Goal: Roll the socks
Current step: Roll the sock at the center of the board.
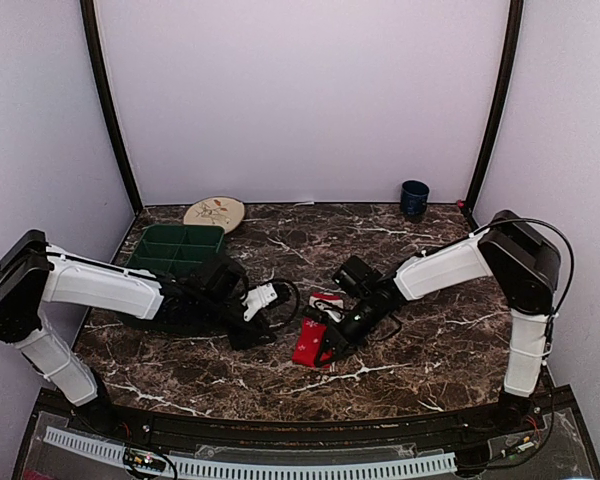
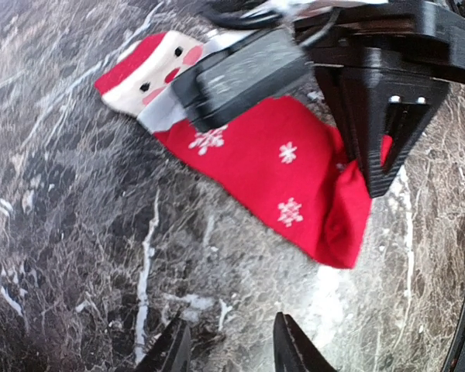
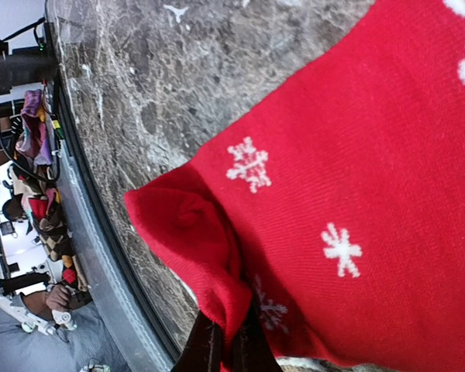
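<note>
Snowflakes dot the red sock [image 1: 308,345], which lies stretched out on the dark marbled surface [image 1: 430,350] about midway between the two arms. Its Santa-face cuff [image 2: 151,70] points away from the arm bases. The right fingers [image 3: 205,350] are clamped together on the sock's other end, pinching a raised fold of the red fabric between their tips. The rest of the sock lies flat on the stone. From the left wrist camera that same black gripper stands over the sock, its tip touching the bunched end. The left fingers [image 2: 174,349] sit just to the left of the sock, low over the surface, apart with only bare marble between them and not touching the fabric. Well to the left of the sock and farther back lies a green divided tray [image 1: 180,248], with a round patterned plate [image 1: 214,212] beyond it. A dark blue cup [image 1: 414,198] stands far behind the sock to its right, near the back wall.
</note>
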{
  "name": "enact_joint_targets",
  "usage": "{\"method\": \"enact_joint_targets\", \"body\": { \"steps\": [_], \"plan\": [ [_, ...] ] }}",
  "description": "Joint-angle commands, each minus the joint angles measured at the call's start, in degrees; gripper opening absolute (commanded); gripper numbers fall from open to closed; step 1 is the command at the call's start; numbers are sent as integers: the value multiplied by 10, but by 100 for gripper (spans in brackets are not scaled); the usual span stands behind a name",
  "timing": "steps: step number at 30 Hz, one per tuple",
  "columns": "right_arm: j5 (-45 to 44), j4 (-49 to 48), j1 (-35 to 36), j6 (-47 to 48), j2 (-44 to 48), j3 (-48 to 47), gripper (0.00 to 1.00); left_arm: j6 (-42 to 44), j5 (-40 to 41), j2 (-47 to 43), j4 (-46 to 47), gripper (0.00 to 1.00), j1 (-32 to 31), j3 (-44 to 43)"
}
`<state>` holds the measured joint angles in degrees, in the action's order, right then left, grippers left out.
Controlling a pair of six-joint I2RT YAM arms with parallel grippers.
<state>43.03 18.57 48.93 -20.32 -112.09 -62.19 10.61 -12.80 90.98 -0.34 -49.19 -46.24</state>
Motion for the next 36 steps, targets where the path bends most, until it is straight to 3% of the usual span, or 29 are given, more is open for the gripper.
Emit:
{"method": "enact_joint_targets", "body": {
  "steps": [1, 11, 26, 36],
  "plan": [
    [27, -23, -7, -25, -8, -4, 0, 27, 32, -31, 42, 41, -39, 12],
    [53, -16, -15, -36, -19, -8, 0, 100, 77, -17, 64, 45, -134, 7],
    [66, -9, -15, -34, -19, -14, 0, 215, 218, 79, 111, 46, -179, -20],
    [74, -6, -15, -31, -19, -14, 0, 246, 223, 93, 130, 40, -180, -35]
  ]
}}
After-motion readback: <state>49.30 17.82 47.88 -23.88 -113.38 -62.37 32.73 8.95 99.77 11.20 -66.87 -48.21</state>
